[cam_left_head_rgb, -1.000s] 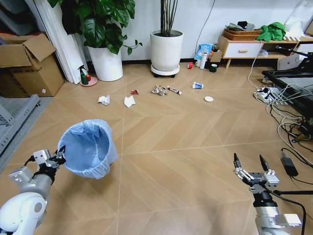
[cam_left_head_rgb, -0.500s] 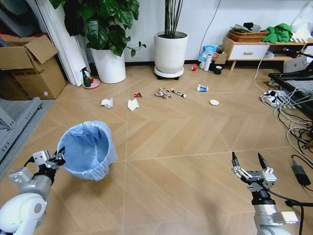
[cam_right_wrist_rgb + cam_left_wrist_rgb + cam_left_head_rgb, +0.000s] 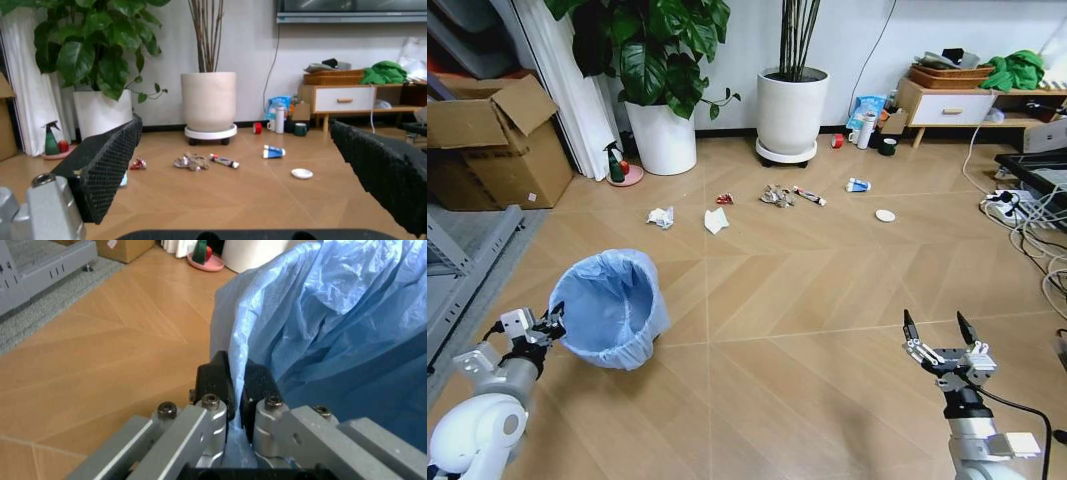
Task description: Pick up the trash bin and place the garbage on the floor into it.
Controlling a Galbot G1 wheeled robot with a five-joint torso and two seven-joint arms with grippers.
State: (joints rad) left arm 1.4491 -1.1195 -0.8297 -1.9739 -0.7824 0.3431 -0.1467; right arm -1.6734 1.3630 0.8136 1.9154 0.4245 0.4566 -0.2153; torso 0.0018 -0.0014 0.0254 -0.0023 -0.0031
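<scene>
At its rim, left pincer (image 3: 555,323) (closed) grips the trash bin (image 3: 610,308).

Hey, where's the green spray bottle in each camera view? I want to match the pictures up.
Head view: the green spray bottle stands on the floor far left, beside the leafy plant's white pot.
Left wrist view: the bottle is beyond the trash bin pinched by the left gripper.
Right wrist view: the bottle stands near the wall.
Shared landmark: the white pot, always next to it.
</scene>
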